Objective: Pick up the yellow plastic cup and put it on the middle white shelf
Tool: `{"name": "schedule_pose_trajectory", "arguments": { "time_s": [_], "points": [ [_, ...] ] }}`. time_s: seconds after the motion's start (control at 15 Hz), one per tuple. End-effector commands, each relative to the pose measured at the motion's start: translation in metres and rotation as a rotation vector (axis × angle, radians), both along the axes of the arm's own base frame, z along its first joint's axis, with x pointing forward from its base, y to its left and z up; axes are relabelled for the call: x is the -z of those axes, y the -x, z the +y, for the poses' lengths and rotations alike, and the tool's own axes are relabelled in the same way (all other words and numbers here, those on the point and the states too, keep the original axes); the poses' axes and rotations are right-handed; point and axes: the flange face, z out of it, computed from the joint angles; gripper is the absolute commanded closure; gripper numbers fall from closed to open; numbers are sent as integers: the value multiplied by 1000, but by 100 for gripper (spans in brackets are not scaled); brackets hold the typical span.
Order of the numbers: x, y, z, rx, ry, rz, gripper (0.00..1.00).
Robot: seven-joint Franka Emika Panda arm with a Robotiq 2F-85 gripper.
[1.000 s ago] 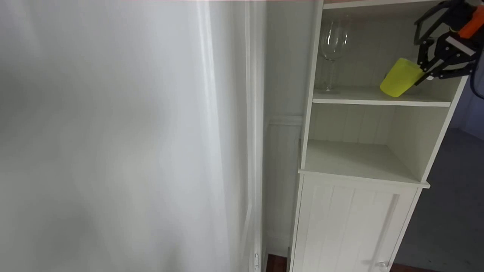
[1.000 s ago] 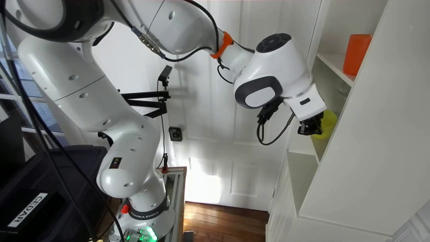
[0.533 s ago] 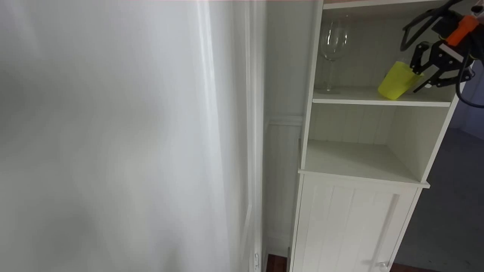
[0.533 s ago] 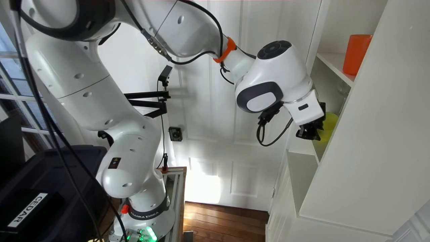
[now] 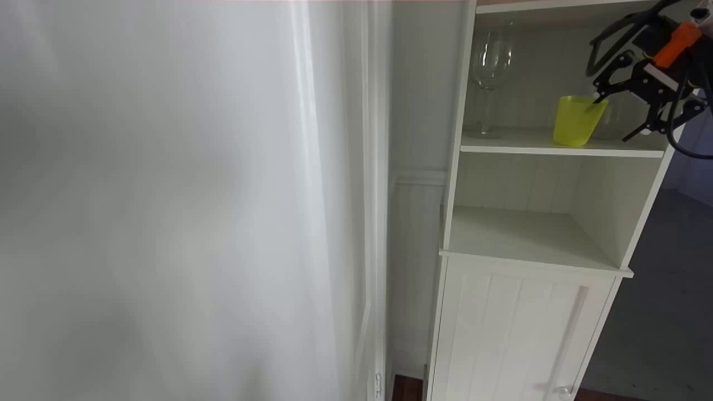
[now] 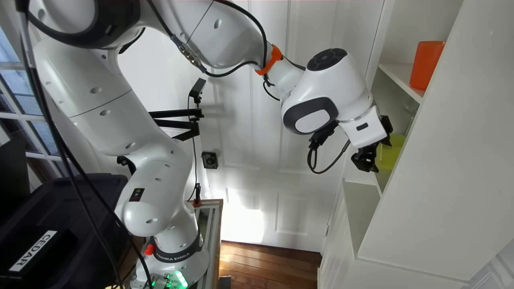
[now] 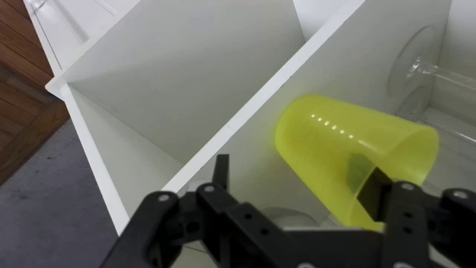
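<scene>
One yellow cup (image 5: pixel 575 125) stands beside the spread end effector (image 5: pixel 613 119), one fingertip (image 7: pixel 375 193) seemingly inside.

It looked like a room in a home, because inside a tall white cabinet (image 5: pixel 504 326) were a wine glass (image 5: pixel 492 64), a yellow plastic cup (image 5: pixel 574 125) and an orange cup (image 6: pixel 427 66), things people drink from. There was a white door (image 6: pixel 307 176) with panels, a window (image 6: pixel 16 98) with small panes, and a shiny floor (image 6: pixel 273 265) of brown wooden boards. A big white robot arm (image 6: pixel 120 116) stood there too, near a black box (image 6: pixel 38 249) marked CEDAR, so that part looked a bit like a lab.
</scene>
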Motion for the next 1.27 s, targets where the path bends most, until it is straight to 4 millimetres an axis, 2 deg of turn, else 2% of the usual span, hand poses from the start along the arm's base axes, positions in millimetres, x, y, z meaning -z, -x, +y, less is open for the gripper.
{"name": "schedule_pose_trajectory", "arguments": {
  "time_s": [0.0,0.47,1.2],
  "points": [
    [-9,6,-2,-16,4,-37,0],
    [-42,29,-5,-165,127,-120,0],
    [-72,74,11,-412,272,17,0]
  ]
}}
